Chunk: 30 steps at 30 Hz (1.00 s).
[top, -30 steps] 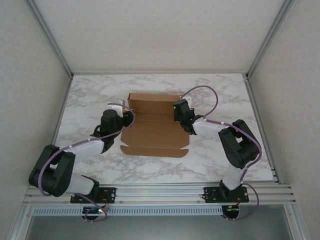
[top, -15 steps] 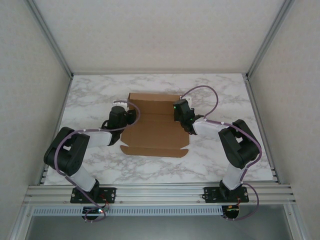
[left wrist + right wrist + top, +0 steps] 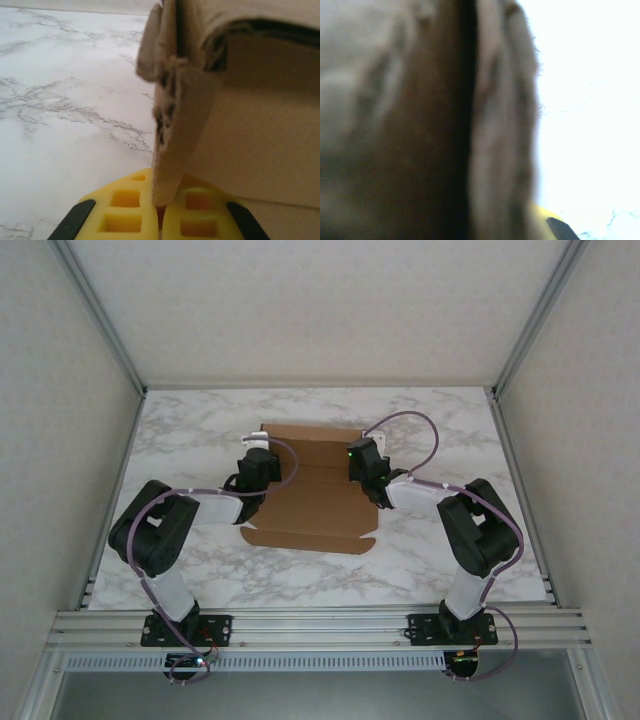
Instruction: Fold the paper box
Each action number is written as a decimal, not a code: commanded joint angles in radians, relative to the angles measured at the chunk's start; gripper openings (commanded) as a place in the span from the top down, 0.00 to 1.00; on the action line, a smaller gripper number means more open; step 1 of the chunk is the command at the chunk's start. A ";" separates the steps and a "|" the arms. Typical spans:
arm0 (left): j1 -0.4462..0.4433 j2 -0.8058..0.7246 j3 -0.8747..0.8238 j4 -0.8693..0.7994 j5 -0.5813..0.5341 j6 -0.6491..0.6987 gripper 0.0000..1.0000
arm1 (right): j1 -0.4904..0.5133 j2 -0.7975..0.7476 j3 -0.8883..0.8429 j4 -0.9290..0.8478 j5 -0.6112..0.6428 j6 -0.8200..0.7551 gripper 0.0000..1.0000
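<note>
The left arm (image 3: 160, 530) and right arm (image 3: 480, 530) have black joint housings, white link covers and an external purple cable (image 3: 402, 414). The left end effector (image 3: 159, 215) has yellow, grid-recessed pads (image 3: 125, 215).

Robot lab test cell — white panel walls (image 3: 320, 310), aluminium frame rail (image 3: 320, 623), marble-look tabletop (image 3: 430, 420), left arm (image 3: 160, 530), right arm (image 3: 478, 530) bolted on

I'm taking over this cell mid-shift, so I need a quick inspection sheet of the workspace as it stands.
Surface: table, marble pattern, flat.
Job's things: paper box, brown cardboard, partly folded, near flap lying flat.
Clutter: nothing seen.
Grippers: left gripper shut on a raised flap at the box's left side; right gripper shut on the box's right wall, as far as the blurred close view tells.
Cables: purple cables looped along both arms.
Surroundings: white walls; aluminium rail at the near edge.
</note>
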 commanded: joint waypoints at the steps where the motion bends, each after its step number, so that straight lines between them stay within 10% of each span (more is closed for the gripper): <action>1: -0.033 0.039 0.031 -0.001 -0.105 -0.088 1.00 | 0.028 0.033 0.044 -0.096 0.014 0.110 1.00; 16: -0.056 0.100 0.086 -0.033 -0.216 -0.191 1.00 | 0.094 0.159 0.279 -0.469 0.216 0.445 1.00; 30: -0.041 0.061 0.057 -0.017 -0.119 -0.156 0.87 | 0.060 0.108 0.200 -0.350 0.178 0.376 0.94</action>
